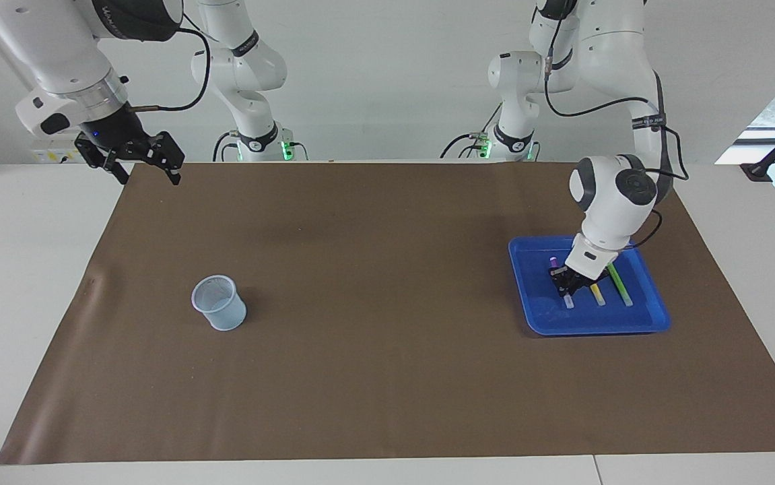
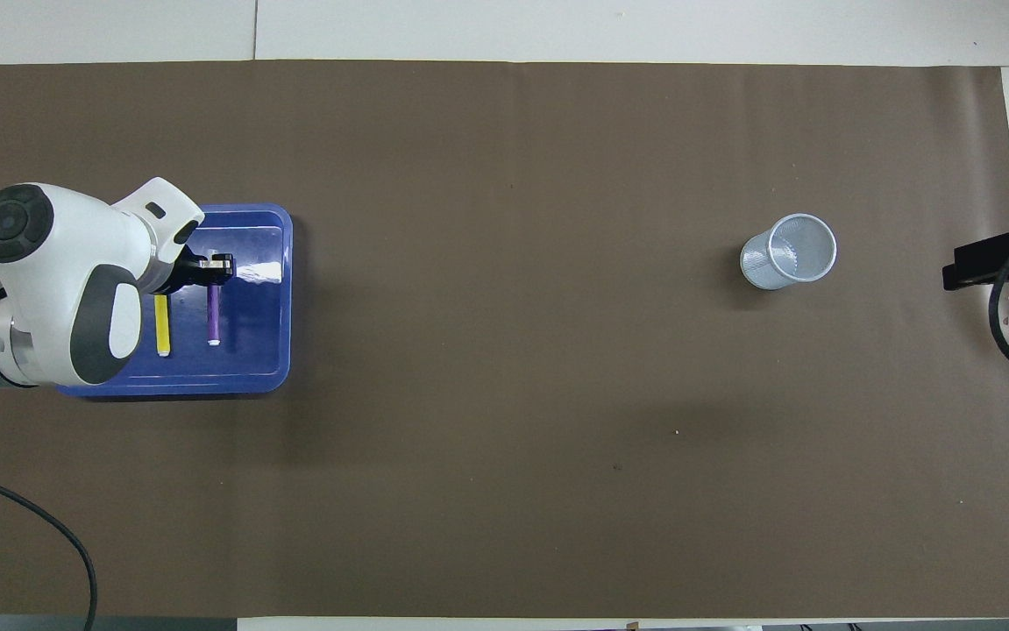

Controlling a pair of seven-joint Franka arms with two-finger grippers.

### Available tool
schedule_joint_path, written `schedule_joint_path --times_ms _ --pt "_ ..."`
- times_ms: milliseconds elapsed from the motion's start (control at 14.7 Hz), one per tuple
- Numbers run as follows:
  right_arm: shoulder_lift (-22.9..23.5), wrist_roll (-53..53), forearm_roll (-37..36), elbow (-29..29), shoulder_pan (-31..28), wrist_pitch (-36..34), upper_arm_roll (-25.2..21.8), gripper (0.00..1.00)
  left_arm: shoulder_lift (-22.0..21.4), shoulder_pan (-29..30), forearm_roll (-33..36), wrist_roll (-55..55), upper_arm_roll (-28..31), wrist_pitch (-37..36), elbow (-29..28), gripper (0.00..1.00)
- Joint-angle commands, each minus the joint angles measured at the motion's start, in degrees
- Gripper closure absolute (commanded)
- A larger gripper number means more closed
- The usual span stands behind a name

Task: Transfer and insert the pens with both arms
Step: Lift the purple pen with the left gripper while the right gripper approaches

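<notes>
Left gripper [image 1: 567, 288]: down in the blue tray [image 1: 656, 322], fingers pinched on the purple pen [image 2: 214, 317].
Purple pen: in the tray, pale tip pointing away from the robots; whether it rests on the tray floor or is just raised cannot be told.
Yellow pen [image 1: 597, 294]: flat in the tray, just beside the purple one.
Green pen [image 1: 620, 285]: flat in the tray, beside the yellow one, toward the left arm's end.
Blue tray: on the brown mat [image 1: 387, 337] at the left arm's end of the bench.
Mesh cup [image 1: 219, 302]: upright on the mat toward the right arm's end, well apart from the tray.
Right gripper [image 1: 146, 168]: waiting in the air over the mat's end, fingers spread.
</notes>
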Motion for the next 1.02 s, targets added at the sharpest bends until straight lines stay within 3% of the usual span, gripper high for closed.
schedule_joint_path --times_ms 0,271,475,679,950 --pt "-0.1 -1.4 6.5 -0.4 -1.7 -0.2 -0.2 0.00 -4.9 0.1 0.8 -5.9 0.0 -7.6 1.8 1.00" --pt "-0.3 -1.2 13.3 -0.6 -1.7 -0.3 0.1 0.00 -6.0 -1.0 0.3 -18.9 -0.2 -18.1 8.0 1.00" --pt "-0.7 -0.8 14.3 -1.9 1.9 0.4 0.4 0.00 -6.6 -1.3 -9.3 -28.8 -0.8 -20.2 10.7 1.00" --pt "-3.2 -1.1 15.2 -8.0 5.4 5.9 0.6 0.00 -6.3 -4.3 -12.6 -41.9 -0.8 -20.9 12.9 1.00" --pt "-7.0 -1.4 27.4 -16.4 5.4 11.6 0.6 0.00 -5.5 -9.7 -19.9 -63.1 -0.8 -20.2 15.4 1.00"
